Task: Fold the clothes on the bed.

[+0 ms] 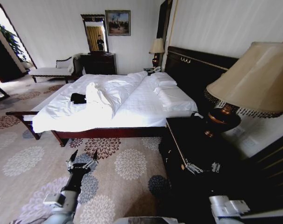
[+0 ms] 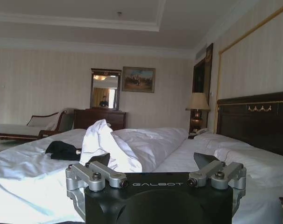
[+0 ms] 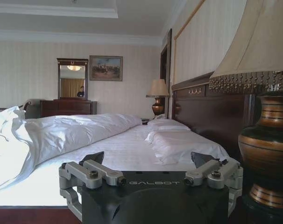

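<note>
The clothes (image 1: 78, 98) lie as a small black bundle on the far left part of the bed (image 1: 132, 109), beside the bunched white duvet (image 1: 102, 98). In the left wrist view the clothes (image 2: 62, 150) sit on the white sheet left of the duvet fold (image 2: 102, 144). My left gripper (image 1: 81, 163) is held low over the carpet, short of the bed's near side, open and holding nothing. My right gripper (image 1: 202, 167) is open over the dark nightstand (image 1: 188, 140), also holding nothing. Each wrist view shows its own open fingers (image 2: 98, 161) (image 3: 92, 158) pointed toward the bed.
A large table lamp (image 1: 244, 88) stands on the nightstand close to my right arm. Patterned carpet (image 1: 118, 172) lies between me and the bed. A dark headboard (image 1: 197, 70), a dresser with mirror (image 1: 98, 60) and a white chaise (image 1: 53, 70) stand beyond.
</note>
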